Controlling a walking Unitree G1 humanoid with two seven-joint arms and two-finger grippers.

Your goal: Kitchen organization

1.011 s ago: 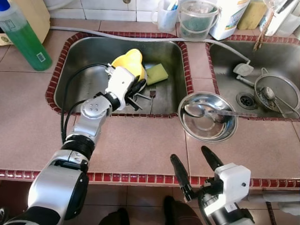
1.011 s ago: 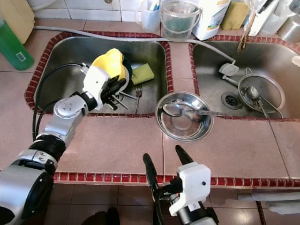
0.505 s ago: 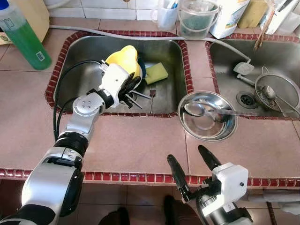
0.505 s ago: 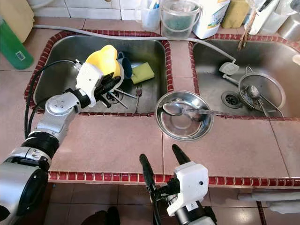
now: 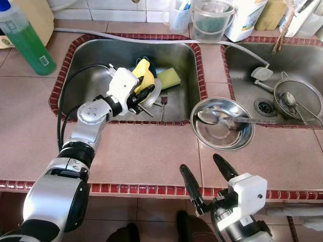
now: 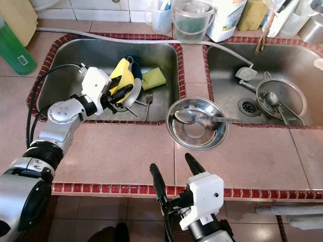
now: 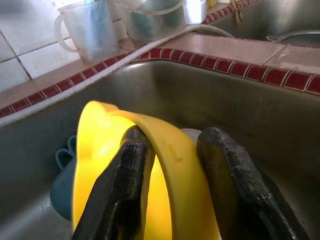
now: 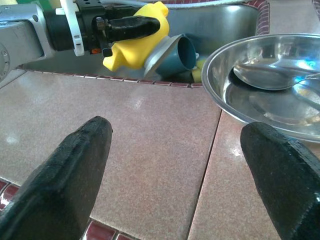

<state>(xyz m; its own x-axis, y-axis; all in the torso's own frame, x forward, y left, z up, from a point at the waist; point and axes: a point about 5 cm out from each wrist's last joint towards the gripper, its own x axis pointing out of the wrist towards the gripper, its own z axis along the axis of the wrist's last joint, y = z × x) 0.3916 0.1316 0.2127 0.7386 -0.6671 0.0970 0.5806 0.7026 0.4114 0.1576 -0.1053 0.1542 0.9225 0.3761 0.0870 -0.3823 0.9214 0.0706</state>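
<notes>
In the left sink [image 5: 91, 60] my left gripper [image 5: 145, 94] is shut on the rim of a yellow plastic jug [image 5: 143, 76]. The left wrist view shows one finger [image 7: 125, 175] inside the jug [image 7: 170, 165] and the other outside. The jug lies tilted over a blue cup [image 8: 181, 52] and a white plate [image 5: 155, 92]. A green-yellow sponge [image 5: 169, 78] and a fork [image 5: 163, 104] lie beside them. My right gripper [image 5: 206, 175] stands open over the counter's front edge, holding nothing.
A steel bowl [image 5: 237, 143] with a ladle [image 5: 209, 117] in it sits on the counter between the sinks. The right sink [image 5: 242, 65] holds a strainer [image 5: 297, 98]. A green soap bottle [image 5: 26, 39], a clear jug [image 5: 179, 16] and a small bucket [image 5: 212, 20] stand behind.
My left gripper has tipped the yellow jug over onto the blue cup and plate. The right arm has barely moved.
</notes>
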